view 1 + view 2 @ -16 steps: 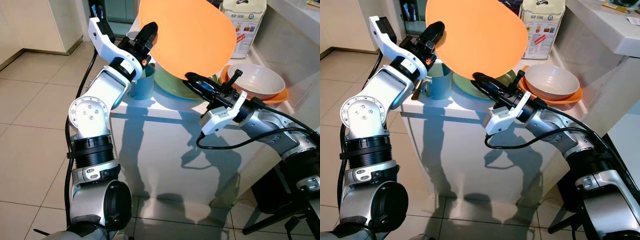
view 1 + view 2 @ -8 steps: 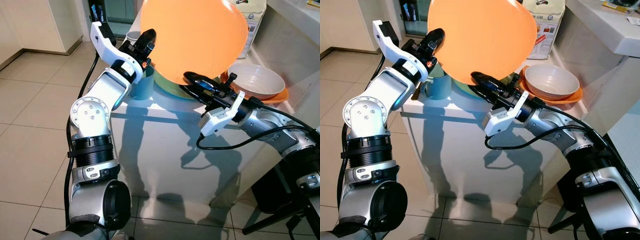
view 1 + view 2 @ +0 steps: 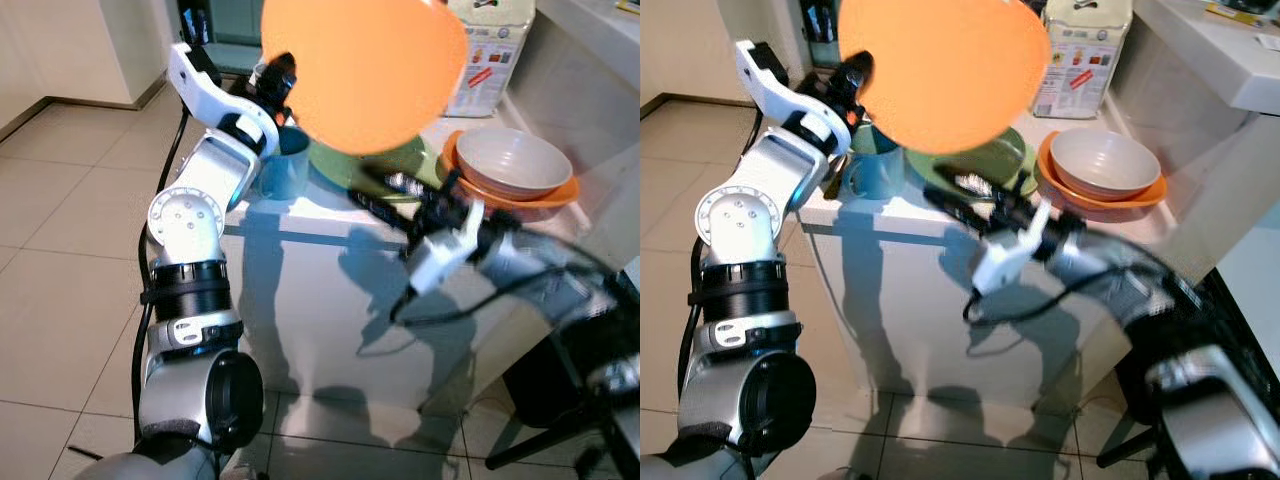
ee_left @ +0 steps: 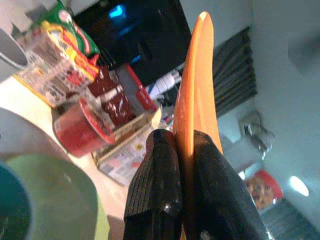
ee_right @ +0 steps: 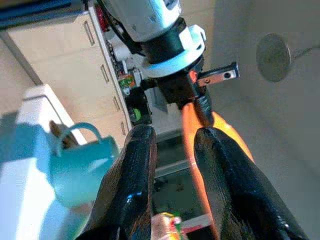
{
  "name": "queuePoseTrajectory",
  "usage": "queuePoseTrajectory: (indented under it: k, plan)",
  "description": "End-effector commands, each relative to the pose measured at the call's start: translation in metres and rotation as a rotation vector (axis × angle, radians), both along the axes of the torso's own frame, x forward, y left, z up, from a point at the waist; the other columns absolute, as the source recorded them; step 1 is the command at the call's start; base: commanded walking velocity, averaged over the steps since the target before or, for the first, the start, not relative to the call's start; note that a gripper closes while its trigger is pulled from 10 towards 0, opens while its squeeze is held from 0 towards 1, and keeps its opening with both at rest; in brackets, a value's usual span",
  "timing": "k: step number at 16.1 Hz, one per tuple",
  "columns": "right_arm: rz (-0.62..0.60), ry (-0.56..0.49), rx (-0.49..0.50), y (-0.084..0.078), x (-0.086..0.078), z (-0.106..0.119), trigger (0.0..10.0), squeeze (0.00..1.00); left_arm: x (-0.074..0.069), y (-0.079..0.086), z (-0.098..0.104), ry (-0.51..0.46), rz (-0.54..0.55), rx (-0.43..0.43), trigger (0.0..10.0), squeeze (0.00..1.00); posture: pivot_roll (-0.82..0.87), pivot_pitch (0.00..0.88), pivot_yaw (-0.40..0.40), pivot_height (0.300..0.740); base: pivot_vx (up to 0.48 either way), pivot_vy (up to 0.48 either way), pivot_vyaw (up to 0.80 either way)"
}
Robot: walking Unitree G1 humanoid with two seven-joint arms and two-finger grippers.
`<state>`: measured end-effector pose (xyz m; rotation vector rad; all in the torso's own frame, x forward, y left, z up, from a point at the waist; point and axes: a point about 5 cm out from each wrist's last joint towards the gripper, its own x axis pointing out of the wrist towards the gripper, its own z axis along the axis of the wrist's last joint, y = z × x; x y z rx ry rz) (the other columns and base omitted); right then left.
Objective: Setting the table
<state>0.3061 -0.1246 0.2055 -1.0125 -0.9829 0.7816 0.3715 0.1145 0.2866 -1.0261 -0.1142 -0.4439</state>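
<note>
Orange and smooth, the plate (image 3: 362,68) hung in the air above the white desk (image 3: 300,212), tipped up so that its broad round face turned toward us. We held it by the rim in our left gripper (image 4: 186,150), whose two black fingers (image 4: 156,185) were closed on the thin edge, one on each face. That pinch at the rim, we judged, kept the plate free of the crockery below while we carried it off to set the table.

Our right gripper (image 5: 172,150) reached out low under the plate, blurred in the head views, its fingers (image 5: 131,185) apart and gripping nothing.

Beneath the plate lay a glossy green plate (image 3: 992,162), and beside it a pale rounded bowl (image 3: 512,160) nested in an orange dish (image 3: 560,192). A teal mug (image 3: 878,170) with a loop handle stood by our left arm, and a printed carton (image 3: 490,62) stood at the back.
</note>
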Motion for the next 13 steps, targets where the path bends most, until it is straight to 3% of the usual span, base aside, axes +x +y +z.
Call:
queuePoseTrajectory:
  k: [1,2,5,6,8,10,11,12,13]
  plan:
    - [0.033,-0.014,0.036,0.002,-0.004,0.008,10.0,0.00,0.001,-0.004,0.017,-0.047,0.002,-0.020,0.0,0.00,-0.03,0.000,0.013,0.740,0.000,0.000,0.00]
    - [0.036,-0.019,0.109,0.001,-0.006,0.017,10.0,0.00,0.002,-0.001,0.019,-0.054,0.031,-0.014,0.0,0.00,-0.03,0.000,0.016,0.740,0.000,0.000,0.00]
    - [-0.127,-0.007,0.562,-0.019,0.002,0.069,10.0,0.00,-0.005,0.005,0.036,-0.202,0.177,0.245,0.0,0.00,-0.03,0.000,0.021,0.740,0.000,0.000,0.00]
    - [-0.219,0.031,0.679,-0.028,0.006,0.078,10.0,0.00,-0.014,0.006,0.043,-0.245,0.209,0.281,0.0,0.00,-0.03,0.000,0.025,0.740,0.000,0.000,0.00]
    - [-0.278,0.198,0.789,-0.028,0.008,0.076,10.0,0.00,-0.030,0.015,0.047,-0.283,0.261,0.294,0.0,0.00,-0.04,0.000,0.026,0.740,0.000,0.000,0.00]
    - [-0.331,0.453,1.034,-0.028,0.004,0.063,10.0,0.00,-0.053,0.022,0.040,-0.344,0.305,0.361,0.0,0.00,0.00,0.000,0.003,0.740,0.000,0.000,0.00]
    - [-0.317,0.542,1.097,-0.025,-0.001,0.058,10.0,0.00,-0.063,0.022,0.036,-0.377,0.322,0.425,3.6,0.00,0.01,0.000,-0.018,0.740,0.000,0.000,0.00]
    - [-0.320,0.602,1.105,-0.020,-0.004,0.053,10.0,0.00,-0.069,0.022,0.031,-0.381,0.311,0.480,10.0,0.00,0.01,0.000,-0.024,0.740,0.000,0.000,0.00]
    - [-0.353,0.659,1.057,-0.015,-0.005,0.044,10.0,0.00,-0.074,0.023,0.025,-0.375,0.312,0.541,10.0,0.00,0.01,0.000,-0.020,0.740,0.000,0.000,0.00]
